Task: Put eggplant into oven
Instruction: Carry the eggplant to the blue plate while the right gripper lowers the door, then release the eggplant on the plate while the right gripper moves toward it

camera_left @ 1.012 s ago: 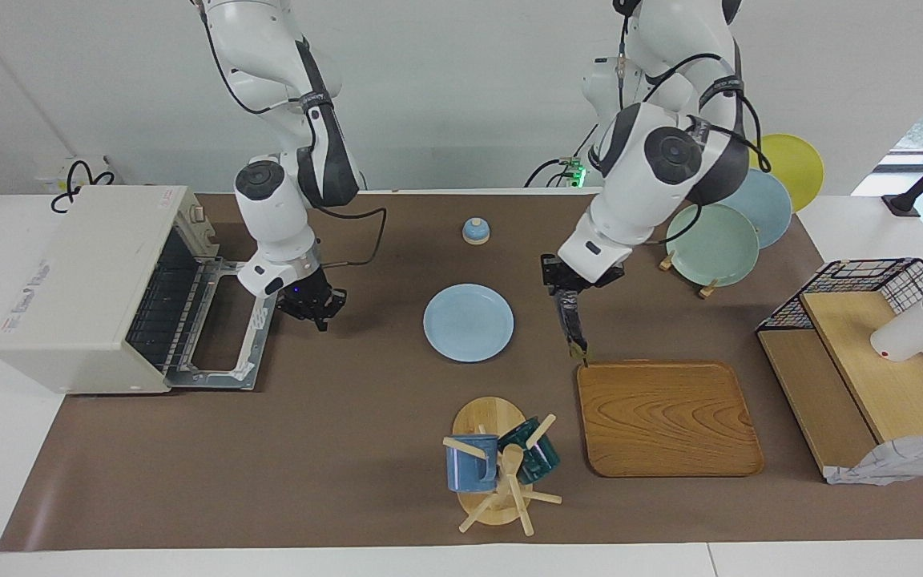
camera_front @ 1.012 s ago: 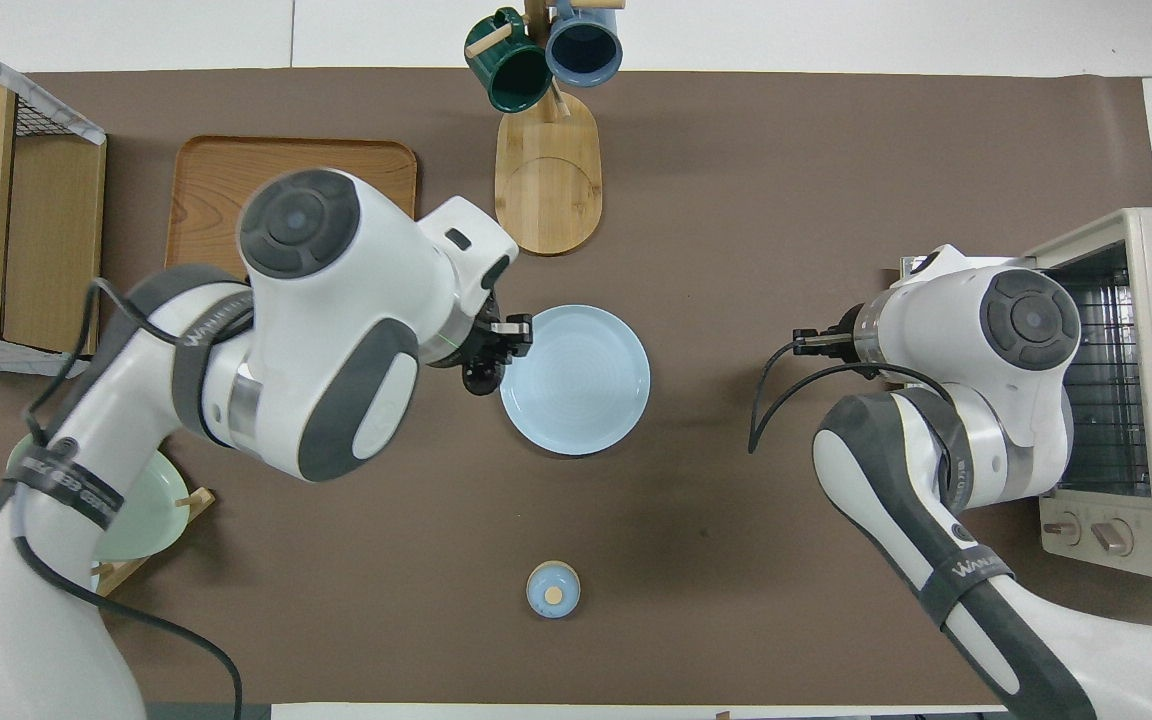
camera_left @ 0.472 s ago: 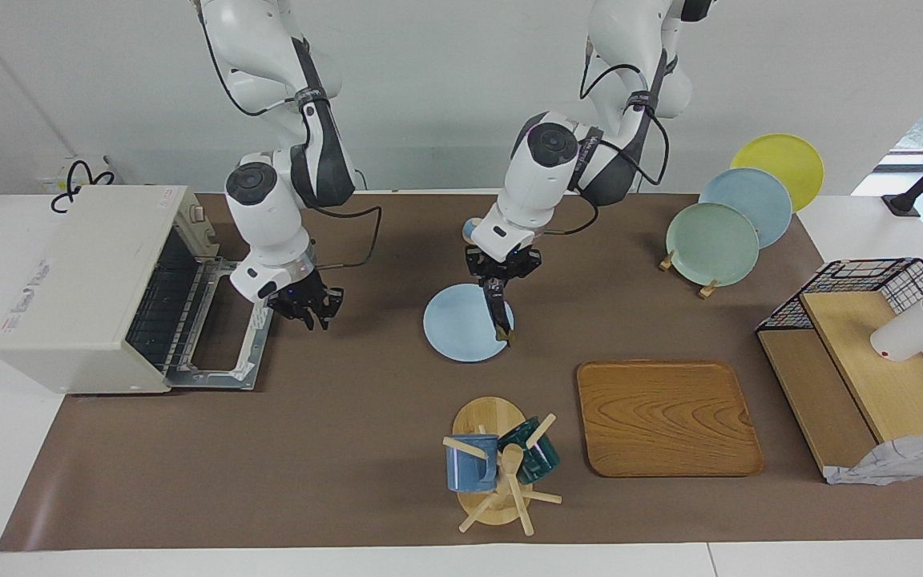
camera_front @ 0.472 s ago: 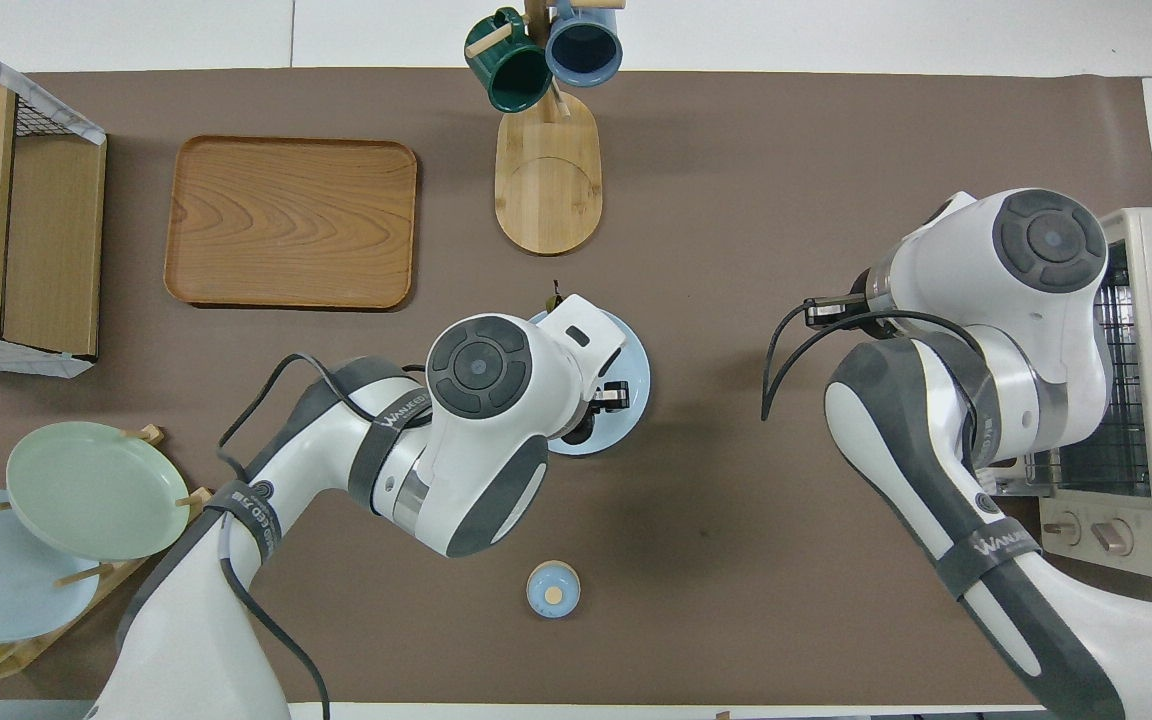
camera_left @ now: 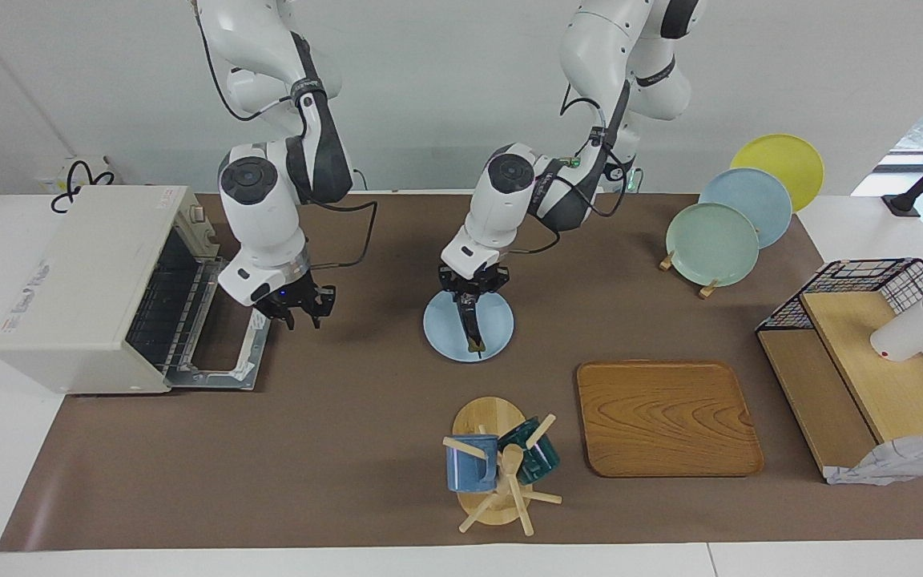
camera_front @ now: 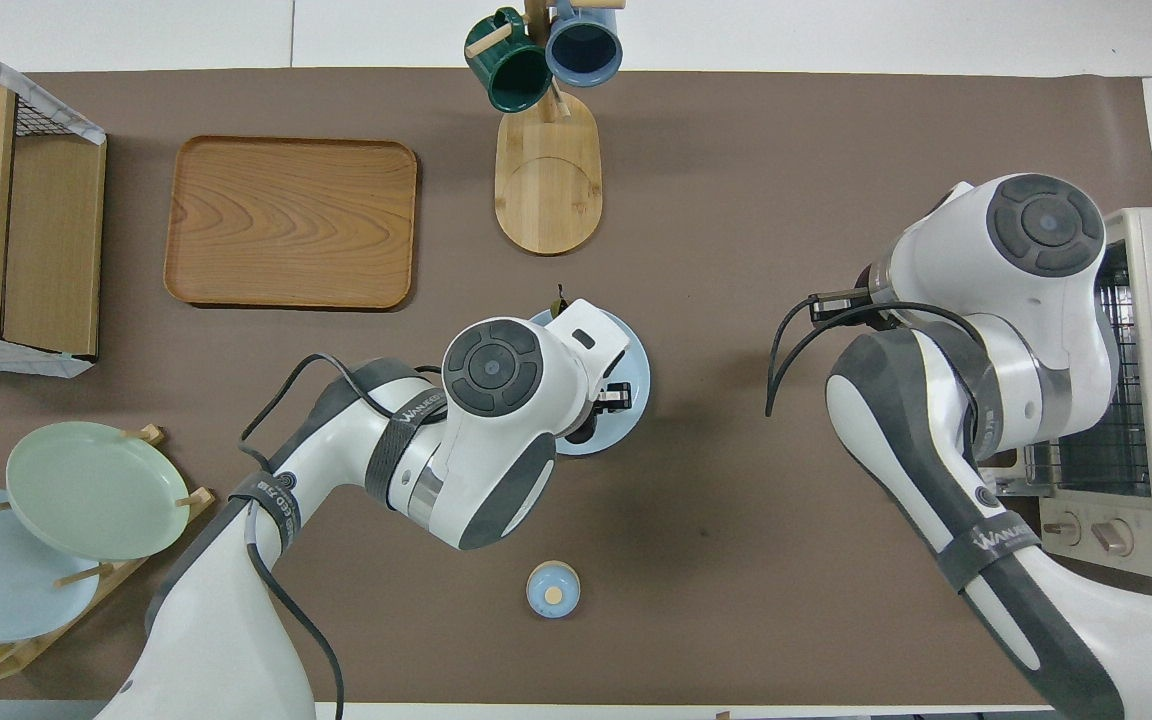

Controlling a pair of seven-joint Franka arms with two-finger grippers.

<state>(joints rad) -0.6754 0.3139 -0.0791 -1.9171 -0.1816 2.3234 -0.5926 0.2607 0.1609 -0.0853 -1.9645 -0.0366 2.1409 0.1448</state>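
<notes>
**Eggplant over the plate, oven door down**

The left tool (camera_left: 473, 290) is clamped on one end of the eggplant (camera_left: 470, 324), which it holds over the blue plate (camera_left: 501, 316) in the middle of the tabletop (camera_left: 349, 449). Its long axis runs nearly level from the tool, stem tip toward the mug stand, close to the plate; I cannot tell whether the tip touches. The right tool (camera_left: 299, 308) hovers just in front of the oven (camera_left: 77, 280), beside its lowered door (camera_left: 247, 346); its fingers are partly open, and it holds nothing I can see.

The oven stands at the right arm's end of the tabletop, well apart from the eggplant. The right arm is the nearer one to the oven, so the eggplant probably gets laid on the plate for it to collect. The open cavity faces the plate.

Count: one eggplant, one oven, one plate on the tabletop and three more in a rack (camera_left: 706, 284), one wooden tray (camera_left: 666, 417), two mugs (camera_left: 473, 469) on a wooden stand, one small blue lidded pot (camera_left: 475, 231), one wire-and-wood shelf (camera_left: 870, 361).
</notes>
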